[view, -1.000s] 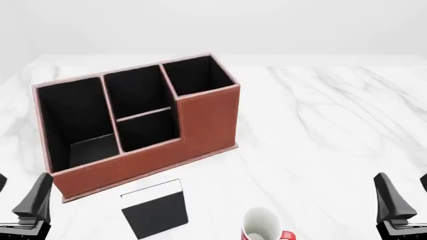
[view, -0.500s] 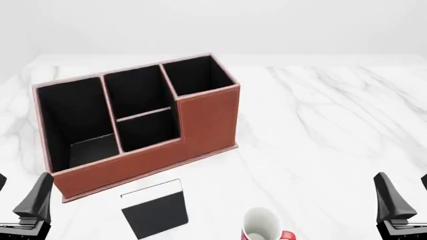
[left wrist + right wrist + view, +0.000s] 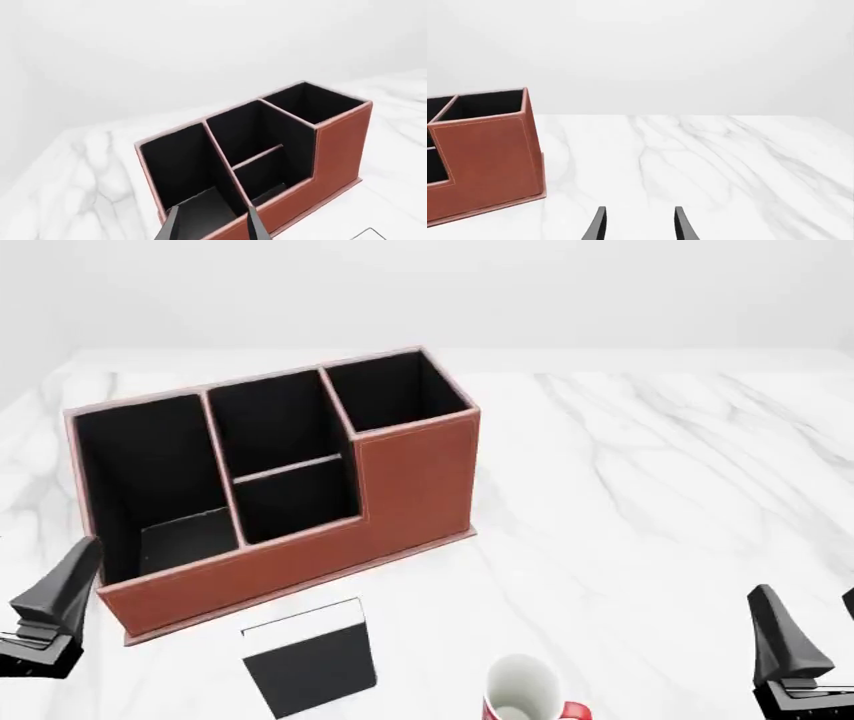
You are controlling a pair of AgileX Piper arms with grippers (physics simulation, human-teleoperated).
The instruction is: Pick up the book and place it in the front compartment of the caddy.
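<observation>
The book (image 3: 310, 658), with a black cover and white page edges, stands upright on the table just in front of the caddy (image 3: 414, 480). The caddy is reddish-brown with black lining. Its front compartment (image 3: 267, 425) is the near cell of the middle pair, in front of the low divider, and it also shows in the left wrist view (image 3: 243, 132). My left gripper (image 3: 34, 615) is open and empty at the caddy's left front corner, and its fingers (image 3: 172, 222) point at the caddy (image 3: 340, 140). My right gripper (image 3: 814, 625) is open and empty at the far right, well away from the book, and it also shows in the right wrist view (image 3: 637, 225).
A white-and-red mug (image 3: 523, 692) stands to the right of the book at the front edge. The caddy's large wide cell (image 3: 147, 480) is on the left, a tall cell (image 3: 394, 390) at the back right. White marble table (image 3: 641, 490) stretches to the right.
My left gripper has risen and shifted a little left, now angled toward the caddy. The right gripper, book, mug and caddy have not moved.
</observation>
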